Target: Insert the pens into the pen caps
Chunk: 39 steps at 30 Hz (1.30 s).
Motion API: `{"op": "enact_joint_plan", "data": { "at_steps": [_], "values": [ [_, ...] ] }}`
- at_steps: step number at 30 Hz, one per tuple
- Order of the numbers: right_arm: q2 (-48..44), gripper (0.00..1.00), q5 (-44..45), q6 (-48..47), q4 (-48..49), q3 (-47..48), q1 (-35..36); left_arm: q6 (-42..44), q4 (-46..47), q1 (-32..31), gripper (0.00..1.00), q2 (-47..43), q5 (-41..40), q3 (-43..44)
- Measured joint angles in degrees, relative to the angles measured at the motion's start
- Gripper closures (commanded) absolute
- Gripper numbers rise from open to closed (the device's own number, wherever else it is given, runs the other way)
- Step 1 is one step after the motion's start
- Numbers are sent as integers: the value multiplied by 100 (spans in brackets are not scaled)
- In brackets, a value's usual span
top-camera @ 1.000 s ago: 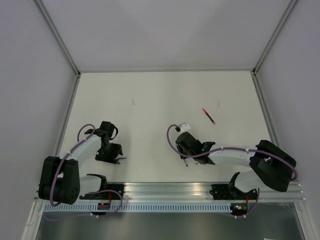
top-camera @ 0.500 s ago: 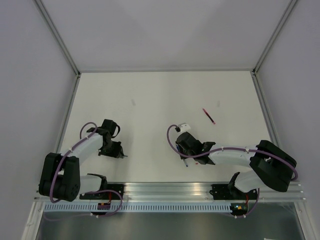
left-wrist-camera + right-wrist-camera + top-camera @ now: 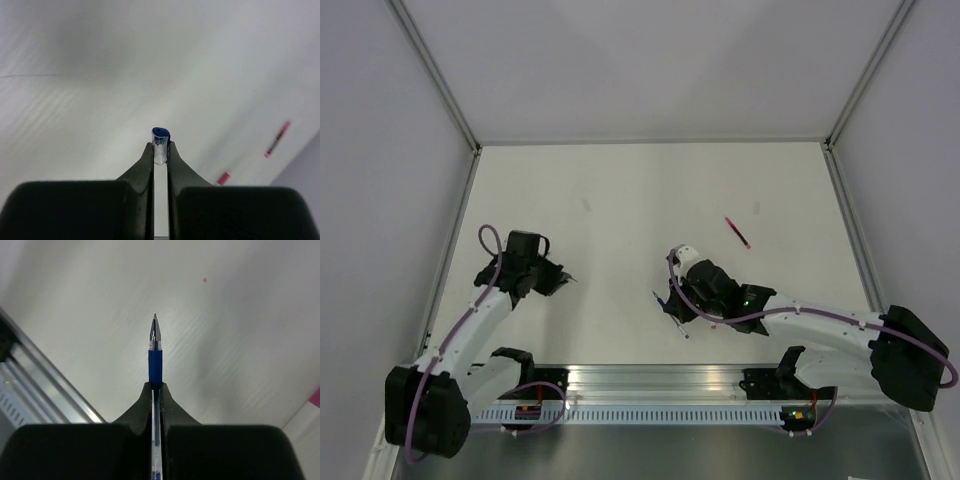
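In the left wrist view my left gripper (image 3: pixel 160 148) is shut on a small blue-topped clear pen cap (image 3: pixel 160 141), which sticks out past the fingertips above the table. From above, the left gripper (image 3: pixel 558 279) is at the table's left side. My right gripper (image 3: pixel 156 386) is shut on a blue pen (image 3: pixel 155 355), whose metal tip points forward, away from the jaws. In the top view the right gripper (image 3: pixel 675 305) is near the table's middle, and the blue pen (image 3: pixel 683 331) shows as a thin line beside it. The two grippers are well apart.
A red pen (image 3: pixel 737 231) lies on the white table at the right, with a small red cap (image 3: pixel 757 208) nearer to me, by my right gripper. Both also show in the left wrist view as the red pen (image 3: pixel 277 139) and red cap (image 3: pixel 223 178). An aluminium rail (image 3: pixel 660 378) runs along the near edge.
My left gripper has shut on the blue cap and lifted up and away from the near edge. The right arm has stretched out, carrying the blue pen slightly left.
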Motion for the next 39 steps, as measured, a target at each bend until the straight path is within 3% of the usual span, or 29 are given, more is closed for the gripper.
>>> {"op": "enact_joint_plan", "data": {
  "at_steps": [5,9,15,21,29,39],
  "values": [
    [-763,100,-407,-166,181,234,0,944,1360,-2,98,-837,898,184],
    [-970,100,-625,-240,457,304,9,1248,2653,-2,98,-813,1891,201],
    [-1014,100,-949,-192,1097,304,9,1141,5036,-7,98,-446,3471,-122],
    [-1016,100,-1163,-39,1696,297,9,831,6824,-203,98,-496,4343,-417],
    [-1357,100,-1220,111,2356,155,13,686,7884,-826,98,-734,4697,-444],
    [-1705,100,-1213,173,2741,4,13,695,8050,-1355,98,-743,4583,-444]
  ]
}}
